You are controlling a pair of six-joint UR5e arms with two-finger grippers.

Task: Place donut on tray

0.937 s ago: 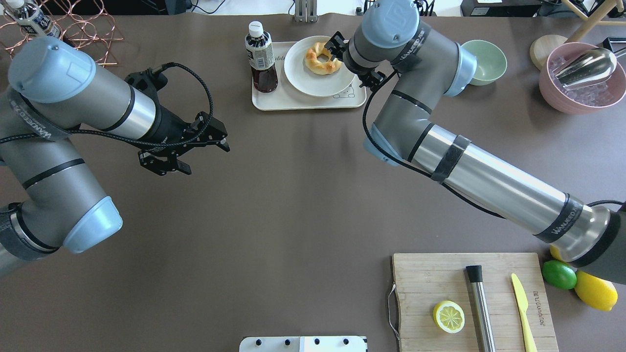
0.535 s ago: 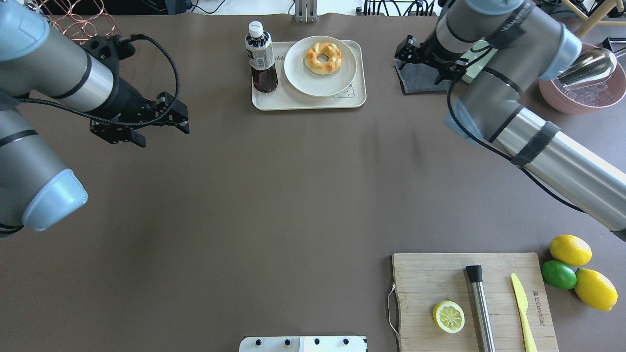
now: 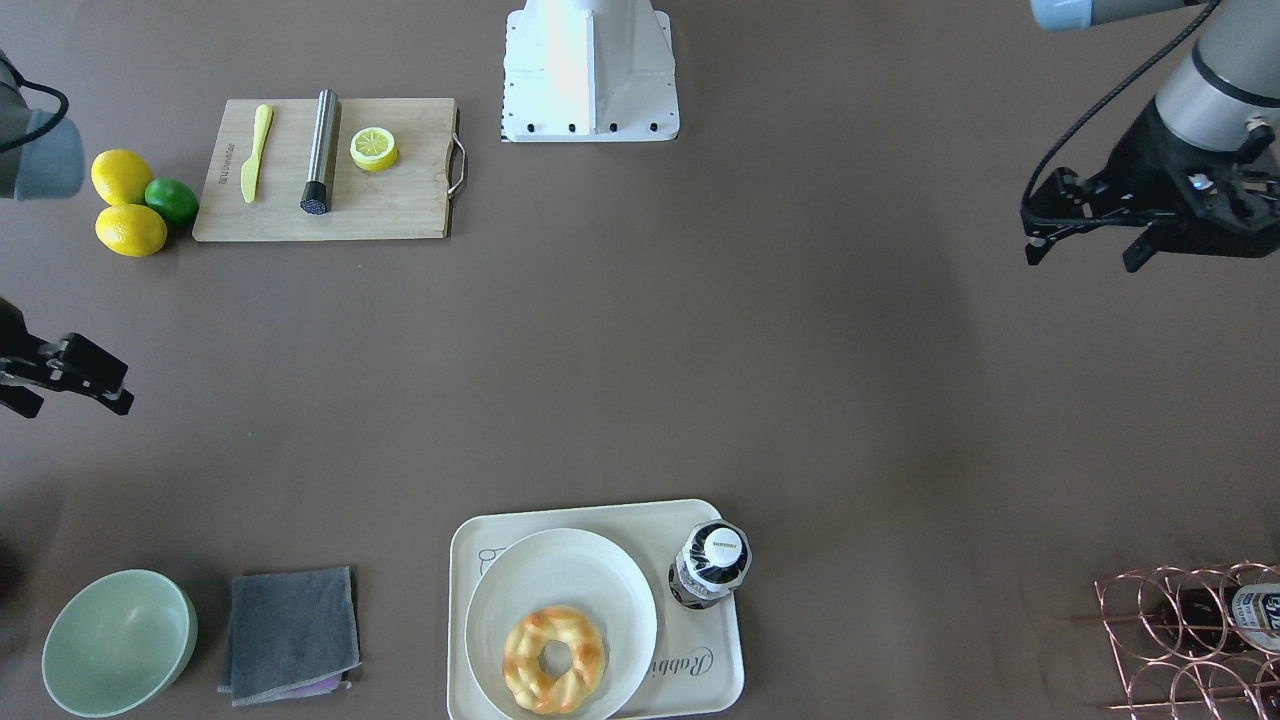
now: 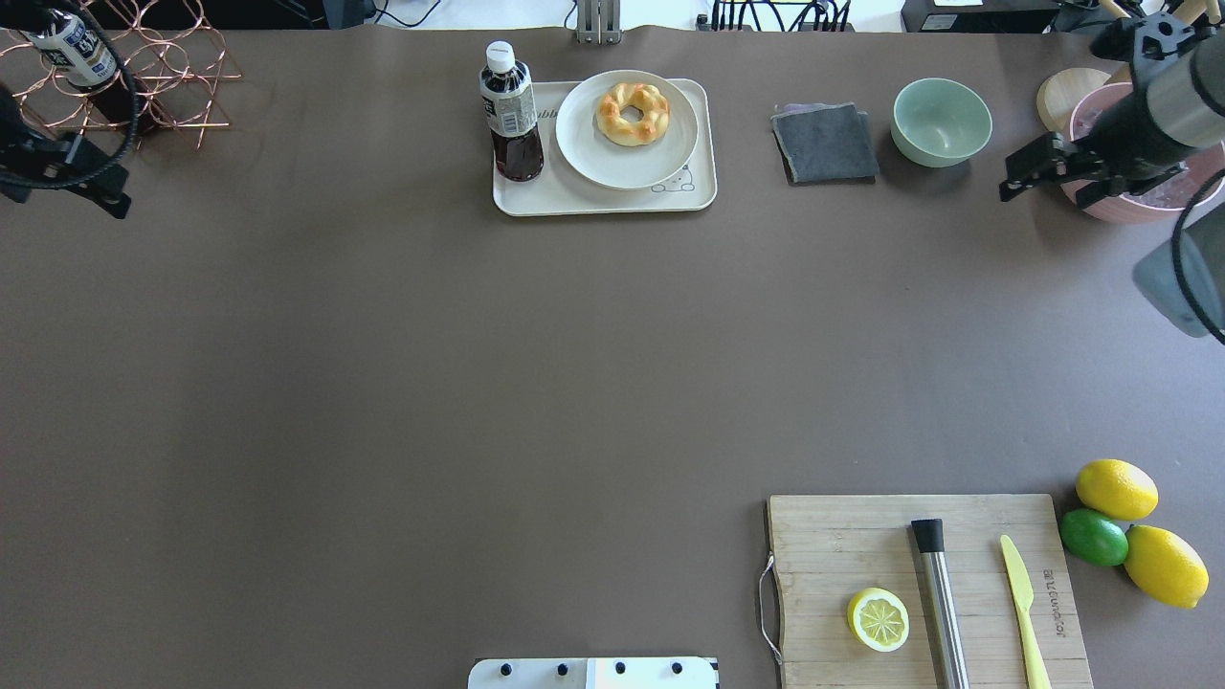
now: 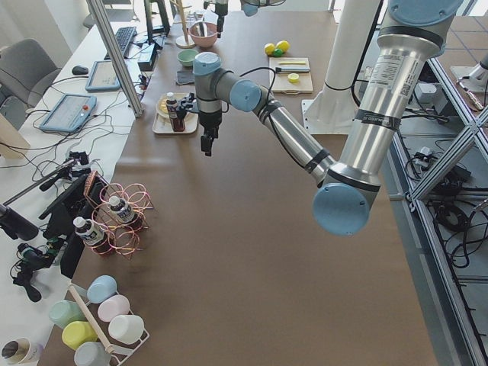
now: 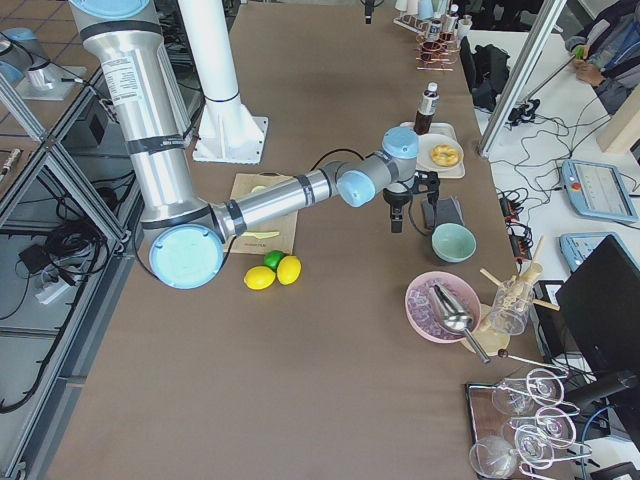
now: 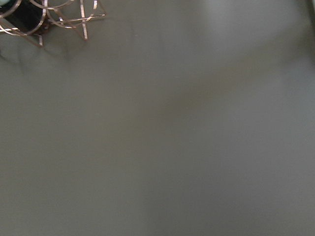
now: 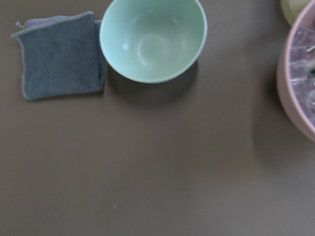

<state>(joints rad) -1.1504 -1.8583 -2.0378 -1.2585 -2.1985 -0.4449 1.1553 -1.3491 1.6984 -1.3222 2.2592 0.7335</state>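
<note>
The donut (image 4: 633, 113), a braided golden ring, lies on a round white plate (image 4: 612, 163) that sits on the cream tray (image 4: 603, 203) at the far middle of the table. It also shows in the front-facing view (image 3: 553, 660), with the tray (image 3: 720, 670) under it. My right gripper (image 4: 1043, 194) is open and empty, far right of the tray, next to the pink bowl. My left gripper (image 4: 100, 196) is open and empty at the far left edge, also seen in the front-facing view (image 3: 1085, 258). Neither touches the donut.
A dark drink bottle (image 4: 512, 115) stands on the tray's left end. A grey cloth (image 4: 825, 142) and a green bowl (image 4: 942, 120) lie right of the tray. A cutting board (image 4: 833, 545) with a lemon half (image 4: 878, 619) is near right. A copper wire rack (image 4: 163, 67) is far left.
My right gripper has drawn away from the plate to the right, past the cloth and bowl. My left gripper has pulled back to the far left. The donut has stayed on the plate.
</note>
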